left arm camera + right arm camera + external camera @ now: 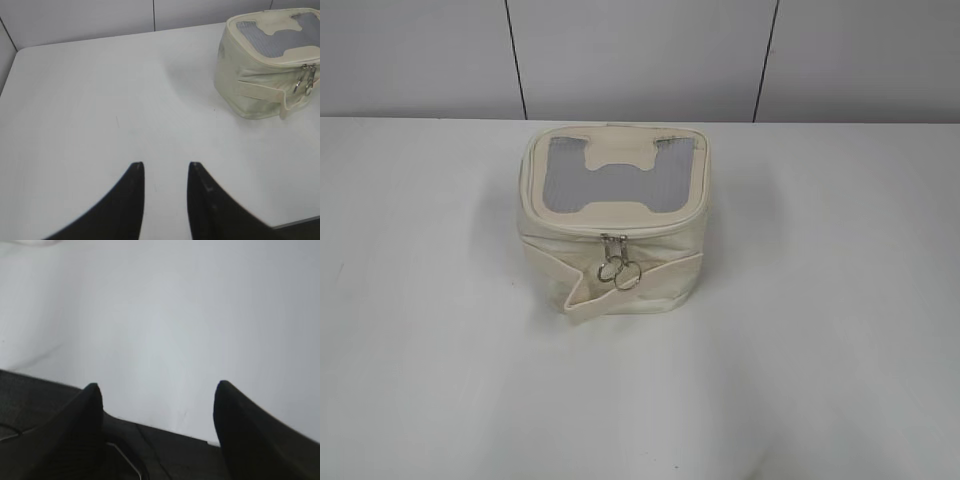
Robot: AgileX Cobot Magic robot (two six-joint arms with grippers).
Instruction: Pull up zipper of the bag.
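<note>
The small boxy cream bag [615, 250] stands mid-table, its lid with grey mesh window and H-shaped patch facing up. The zipper [616, 236] runs round the lid rim; two silver sliders with ring pulls [618, 265] hang together at the front, over the flat strap. The bag also shows in the left wrist view [260, 90], at the upper right, with the pulls [305, 82] on its right side. My left gripper [165, 167] is open and empty, well short and left of the bag. My right gripper [157, 390] is open and empty above the table's front edge; only a sliver of the bag is in its view.
The white table [430, 300] spreads on all sides of the bag. A grey panelled wall [640, 60] stands behind it. In the right wrist view the dark table edge and a thin cable [125, 455] lie under the fingers.
</note>
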